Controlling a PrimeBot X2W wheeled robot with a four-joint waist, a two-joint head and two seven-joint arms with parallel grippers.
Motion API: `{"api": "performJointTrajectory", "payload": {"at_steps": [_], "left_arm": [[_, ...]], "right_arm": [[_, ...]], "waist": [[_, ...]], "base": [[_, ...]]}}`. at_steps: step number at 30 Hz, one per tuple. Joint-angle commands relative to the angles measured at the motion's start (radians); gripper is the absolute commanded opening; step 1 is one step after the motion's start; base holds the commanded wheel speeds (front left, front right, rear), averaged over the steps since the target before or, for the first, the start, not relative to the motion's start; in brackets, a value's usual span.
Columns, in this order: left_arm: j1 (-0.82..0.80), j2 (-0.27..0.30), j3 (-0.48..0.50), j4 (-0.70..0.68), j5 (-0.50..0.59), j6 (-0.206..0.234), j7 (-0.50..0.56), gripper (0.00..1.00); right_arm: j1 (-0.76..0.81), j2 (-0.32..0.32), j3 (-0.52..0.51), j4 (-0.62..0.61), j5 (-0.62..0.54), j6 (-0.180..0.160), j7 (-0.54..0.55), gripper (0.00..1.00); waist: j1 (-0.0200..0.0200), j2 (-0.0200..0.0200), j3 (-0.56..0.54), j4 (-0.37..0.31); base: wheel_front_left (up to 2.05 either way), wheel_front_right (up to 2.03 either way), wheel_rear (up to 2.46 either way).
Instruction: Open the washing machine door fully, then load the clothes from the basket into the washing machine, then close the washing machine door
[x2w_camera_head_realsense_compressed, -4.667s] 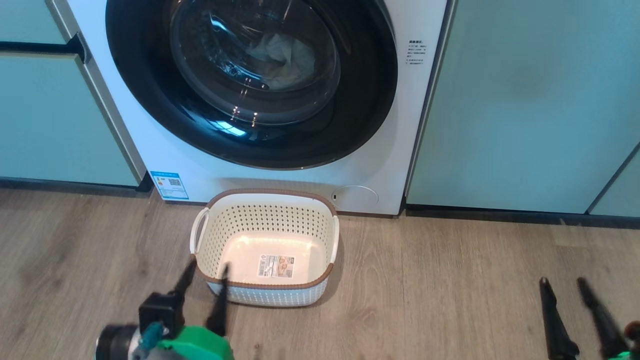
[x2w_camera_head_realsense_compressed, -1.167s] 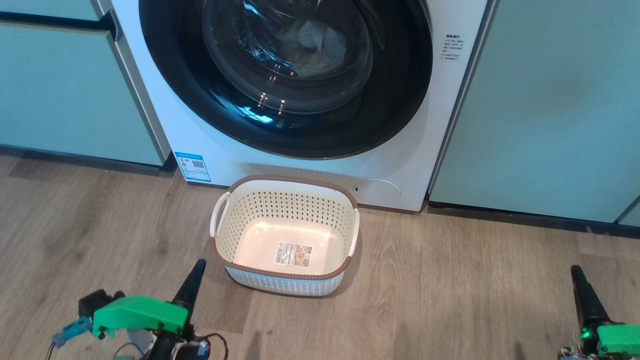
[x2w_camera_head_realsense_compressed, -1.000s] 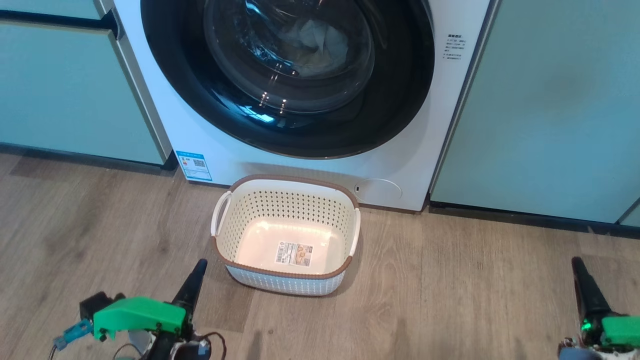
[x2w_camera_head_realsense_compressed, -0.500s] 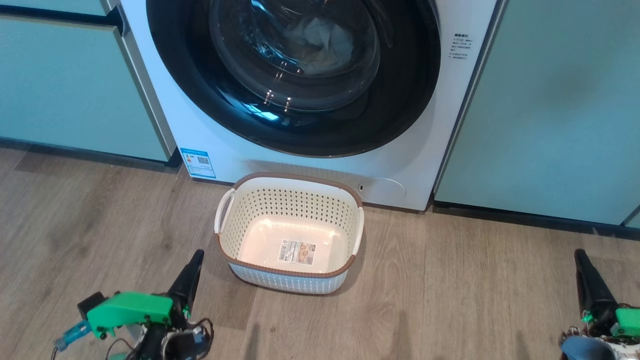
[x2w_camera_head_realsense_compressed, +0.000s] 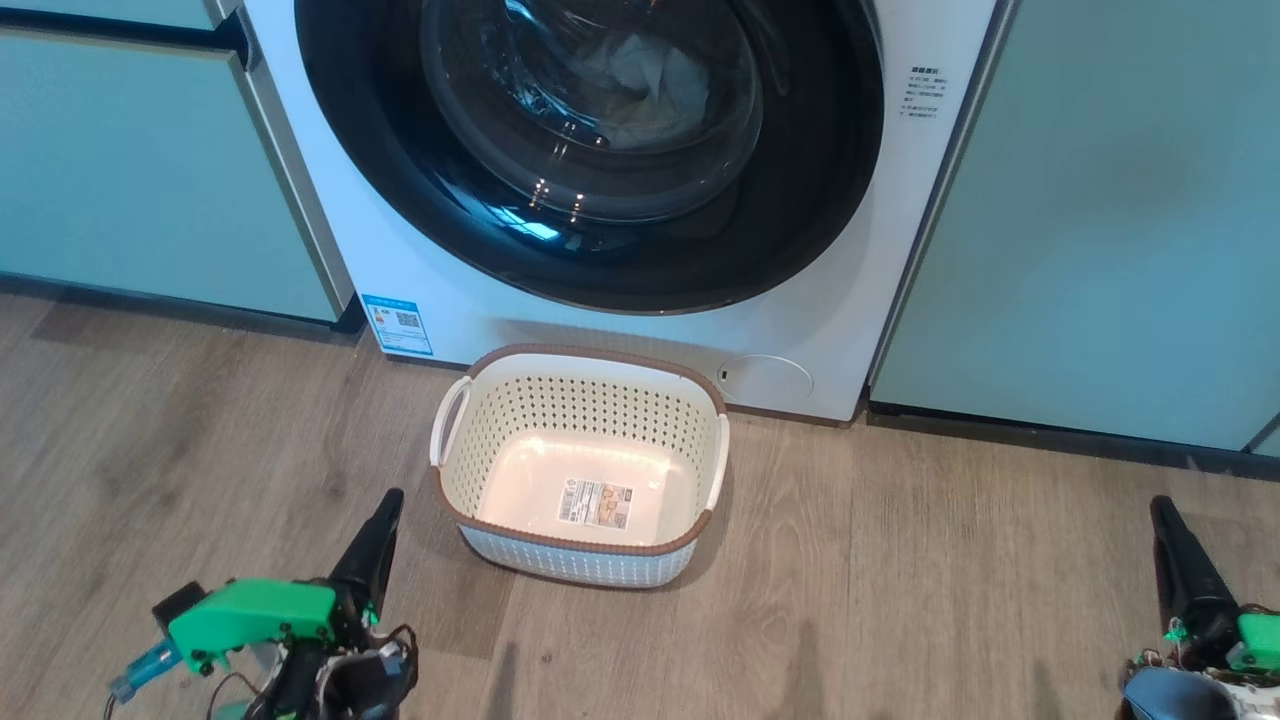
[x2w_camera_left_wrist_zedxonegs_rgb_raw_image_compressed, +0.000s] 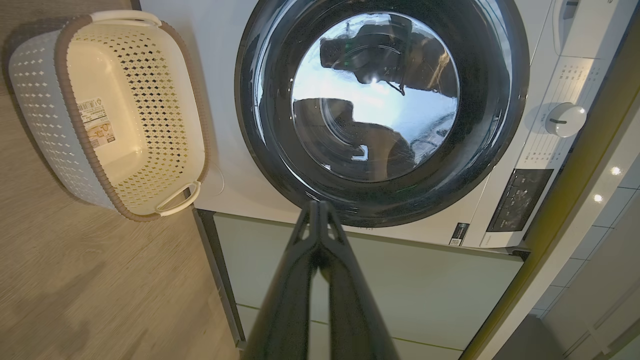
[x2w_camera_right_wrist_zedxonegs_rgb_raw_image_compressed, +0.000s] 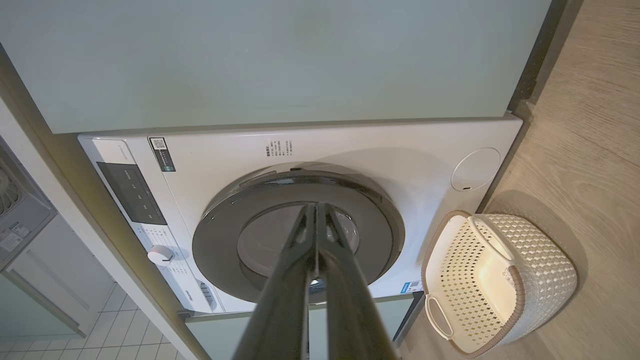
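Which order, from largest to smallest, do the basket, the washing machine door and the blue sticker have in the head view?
1. washing machine door, although the top edge cuts it off
2. basket
3. blue sticker, clearly the smallest

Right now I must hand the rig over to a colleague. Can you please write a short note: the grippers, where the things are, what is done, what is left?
Left gripper: shut, empty, well above the floor, left of the basket, not touching it.
Right gripper: shut, empty, raised at the far right.
Basket: on the floor, close in front of the washing machine, empty except for its label sticker.
Clothes: pale fabric inside the machine, seen through the door glass.
Washing machine door: looks shut, flush with the front.
Done: loading and closing, as far as I can see.
Left: nothing visible; perhaps check the latch.
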Motion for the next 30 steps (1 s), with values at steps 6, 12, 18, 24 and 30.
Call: {"api": "performJointTrajectory", "payload": {"at_steps": [6, 12, 18, 24, 30], "left_arm": [[-0.055, 0.009, 0.035, -0.027, 0.0, -0.008, 0.007, 0.0], [-0.055, 0.008, 0.037, -0.027, 0.001, -0.008, 0.008, 0.0], [-0.055, 0.007, 0.038, -0.027, 0.002, -0.008, 0.01, 0.0], [-0.055, 0.006, 0.04, -0.027, 0.003, -0.008, 0.011, 0.0], [-0.055, 0.005, 0.041, -0.027, 0.004, -0.008, 0.012, 0.0]], "right_arm": [[-0.055, -0.017, 0.013, -0.033, 0.003, -0.003, 0.009, 0.0], [-0.055, -0.015, 0.01, -0.033, 0.001, -0.003, 0.011, 0.0], [-0.055, -0.014, 0.008, -0.032, -0.001, -0.003, 0.012, 0.0], [-0.055, -0.012, 0.007, -0.032, -0.002, -0.003, 0.014, 0.0], [-0.055, -0.011, 0.005, -0.032, -0.004, -0.003, 0.015, 0.0]], "waist": [[0.0, 0.0, 0.0, 0.0], [0.0, 0.0, 0.0, 0.0], [0.0, 0.0, 0.0, 0.0], [0.0, 0.0, 0.0, 0.0], [0.0, 0.0, 0.0, 0.0]], "base": [[0.0, 0.0, 0.0], [0.0, 0.0, 0.0], [0.0, 0.0, 0.0], [0.0, 0.0, 0.0], [0.0, 0.0, 0.0]]}}
